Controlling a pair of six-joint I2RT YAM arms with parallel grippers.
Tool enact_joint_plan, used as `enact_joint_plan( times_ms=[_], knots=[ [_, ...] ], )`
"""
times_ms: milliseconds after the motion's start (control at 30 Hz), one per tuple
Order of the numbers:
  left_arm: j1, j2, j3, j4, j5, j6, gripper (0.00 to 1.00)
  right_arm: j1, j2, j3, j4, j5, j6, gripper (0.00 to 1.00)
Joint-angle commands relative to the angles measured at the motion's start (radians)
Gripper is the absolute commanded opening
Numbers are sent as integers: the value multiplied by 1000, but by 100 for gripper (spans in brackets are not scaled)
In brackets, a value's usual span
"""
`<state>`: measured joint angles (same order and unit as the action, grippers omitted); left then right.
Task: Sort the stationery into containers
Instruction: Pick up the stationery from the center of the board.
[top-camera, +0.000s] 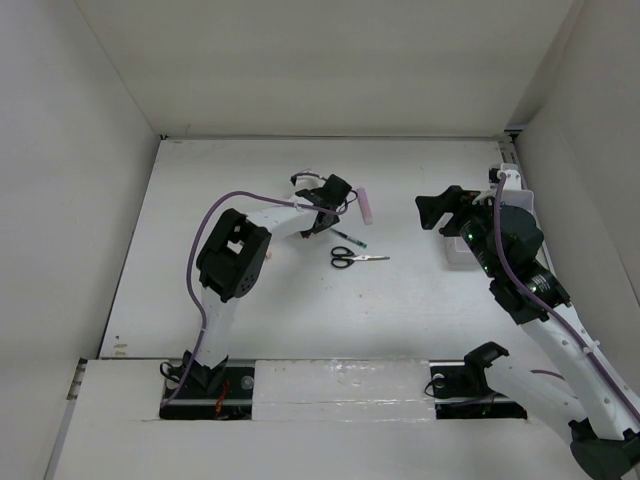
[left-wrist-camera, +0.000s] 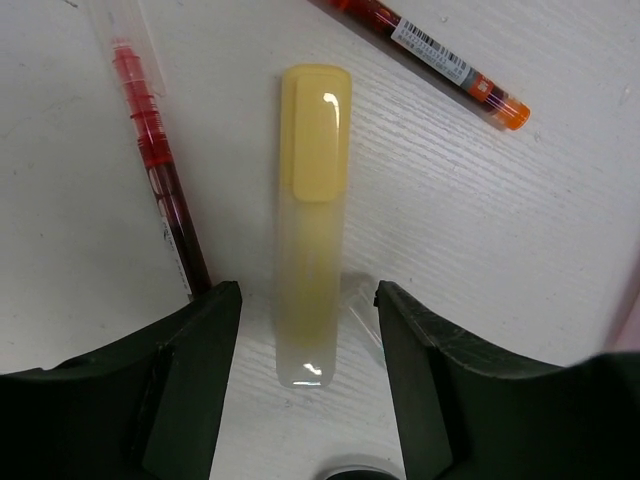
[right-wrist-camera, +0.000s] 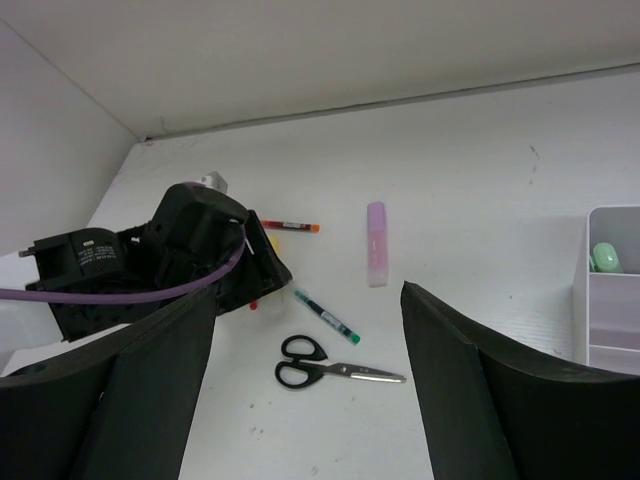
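Note:
A yellow marker (left-wrist-camera: 313, 220) lies flat on the table, its near end between the fingers of my open left gripper (left-wrist-camera: 308, 350), which touch nothing. A red pen (left-wrist-camera: 155, 170) lies to its left and an orange-tipped pen (left-wrist-camera: 440, 60) beyond it. My left gripper (top-camera: 335, 195) is at the table's far middle. The pink marker (top-camera: 366, 204), a dark green-capped pen (top-camera: 349, 239) and the black-handled scissors (top-camera: 357, 259) lie just right of it. My right gripper (top-camera: 432, 212) is open and empty, above the table. The white bins (right-wrist-camera: 610, 290) hold a pale green marker (right-wrist-camera: 604, 257).
The bins (top-camera: 525, 200) stand at the right wall, mostly hidden under my right arm in the top view. In the right wrist view the scissors (right-wrist-camera: 330, 368), green-capped pen (right-wrist-camera: 327, 316) and pink marker (right-wrist-camera: 376, 243) lie between my fingers. White walls enclose the table.

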<state>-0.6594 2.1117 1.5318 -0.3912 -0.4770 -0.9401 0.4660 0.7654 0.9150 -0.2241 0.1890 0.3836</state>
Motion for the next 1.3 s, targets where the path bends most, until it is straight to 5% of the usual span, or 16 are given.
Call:
enact_joint_plan(
  times_ms=[0,433,600,867,1100,1267],
  knots=[
    [1,2,-35,-83,23,-40,52,-1,-12,19,35,-17,-12,80],
    [1,34,-33,-103,23,-49,30,-1,-12,19,35,-26,-22,80],
    [1,44,-42,-92,32,-39,0,-1,-12,19,35,-36,-22,80],
    [1,-42,-101,-5,28,60,0,-1,-3,19,35,-66,-12,80],
    [-37,-255,-127,64,-153,216,0,-29,8,28,77,-169,23,80],
    [-48,-406,-185,199,-112,369,0,-29,8,47,97,-226,57,80]
  ],
)
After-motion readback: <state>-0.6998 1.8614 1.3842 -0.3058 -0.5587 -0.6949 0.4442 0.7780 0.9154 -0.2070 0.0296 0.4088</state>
